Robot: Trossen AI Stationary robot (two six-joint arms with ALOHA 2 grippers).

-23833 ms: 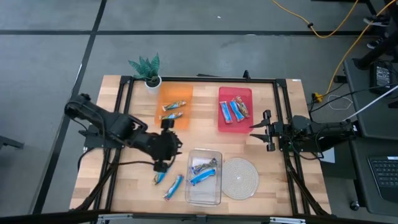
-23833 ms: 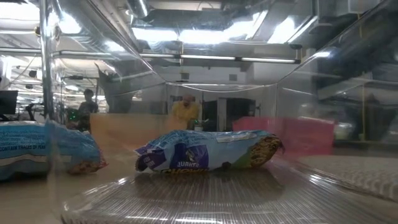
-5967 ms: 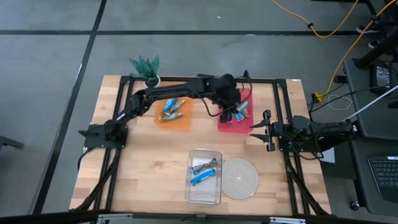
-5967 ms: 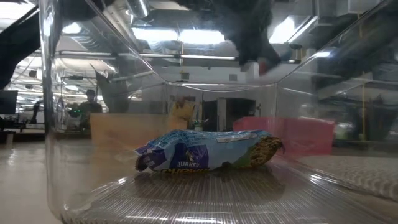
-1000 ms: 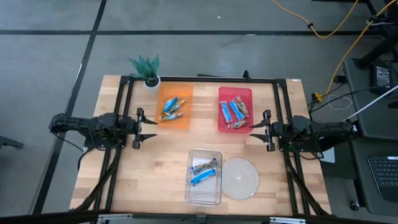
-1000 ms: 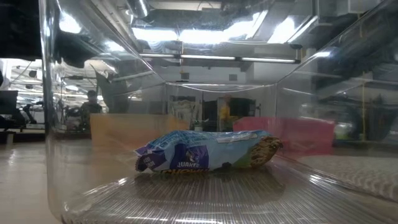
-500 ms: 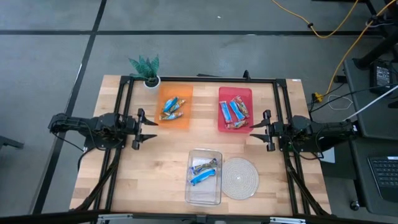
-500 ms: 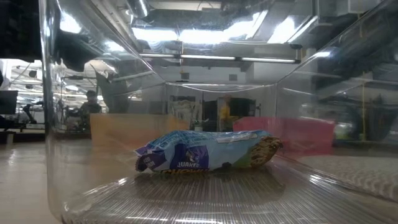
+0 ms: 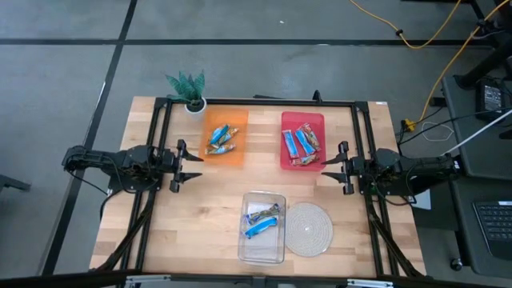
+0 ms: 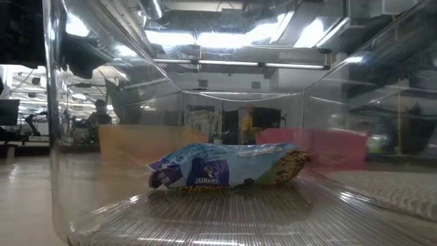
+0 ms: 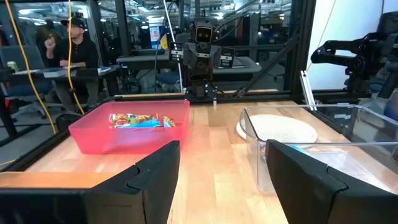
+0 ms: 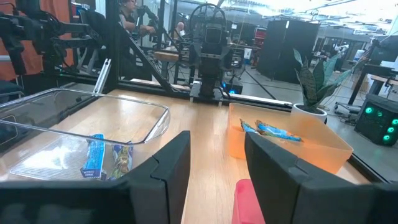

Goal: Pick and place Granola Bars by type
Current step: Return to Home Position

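Observation:
Blue-wrapped granola bars lie in the orange tray [image 9: 223, 136], with more blue and brown ones in the red tray [image 9: 302, 141]. One blue bar and one brownish-gold bar rest on the floor of the clear tray [image 9: 263, 248]; one bar [image 10: 225, 167] fills the low view. My left gripper [image 9: 186, 154] waits open at the table's left side. My right gripper [image 9: 331, 168] waits open at the right side, beside the red tray. In the wrist views, the left gripper [image 11: 221, 177] and the right gripper [image 12: 217, 165] each show a wide gap and nothing between the fingers.
A round woven mat [image 9: 310, 227] lies right of the clear tray. A small potted plant [image 9: 190, 90] stands at the far left corner. Black frame rails [image 9: 256, 101] run along the far, left and right sides. Bare wood [image 9: 200, 216] spreads over the near left.

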